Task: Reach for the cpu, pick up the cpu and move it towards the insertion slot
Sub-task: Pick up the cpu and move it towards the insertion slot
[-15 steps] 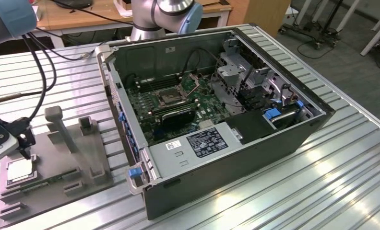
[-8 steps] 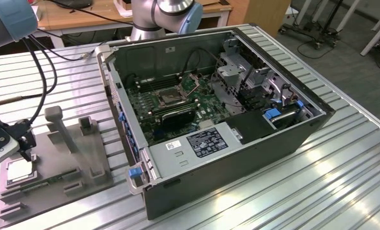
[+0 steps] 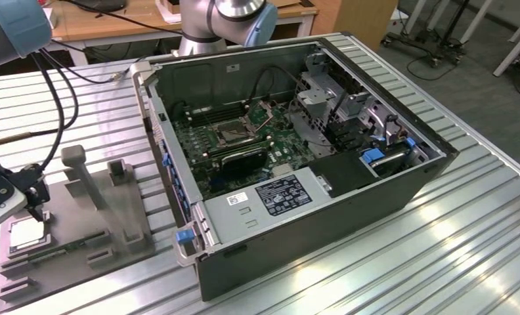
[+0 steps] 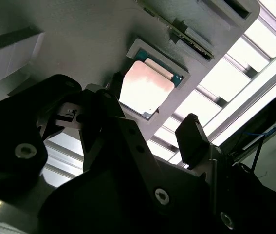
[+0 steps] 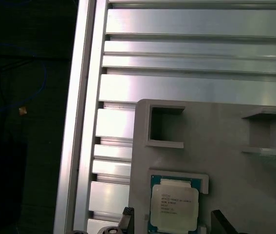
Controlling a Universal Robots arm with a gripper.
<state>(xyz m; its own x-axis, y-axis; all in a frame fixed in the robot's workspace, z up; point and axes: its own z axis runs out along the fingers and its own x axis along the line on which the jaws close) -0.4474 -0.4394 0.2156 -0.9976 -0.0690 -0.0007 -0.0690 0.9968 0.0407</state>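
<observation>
The cpu (image 3: 28, 234) lies flat in a square recess of the grey fixture (image 3: 76, 243) at the exterior view's left. Both wrist views show its silvery top: cpu (image 4: 145, 87) and cpu (image 5: 173, 207). My gripper (image 3: 32, 197) hovers just above it, open, with one dark fingertip (image 4: 192, 134) on each side of the chip and nothing between them. In the first wrist view the gripper (image 5: 173, 223) straddles the chip's near edge. The insertion slot (image 3: 229, 134) is the metal-framed socket on the green motherboard inside the open computer case.
The open computer case (image 3: 330, 216) stands in the middle of the slatted aluminium table (image 3: 453, 243). Tall grey posts (image 3: 78, 170) rise from the fixture near the gripper. A narrow green board strip (image 3: 63, 249) lies in the fixture. Black cables (image 3: 58, 98) hang by the arm.
</observation>
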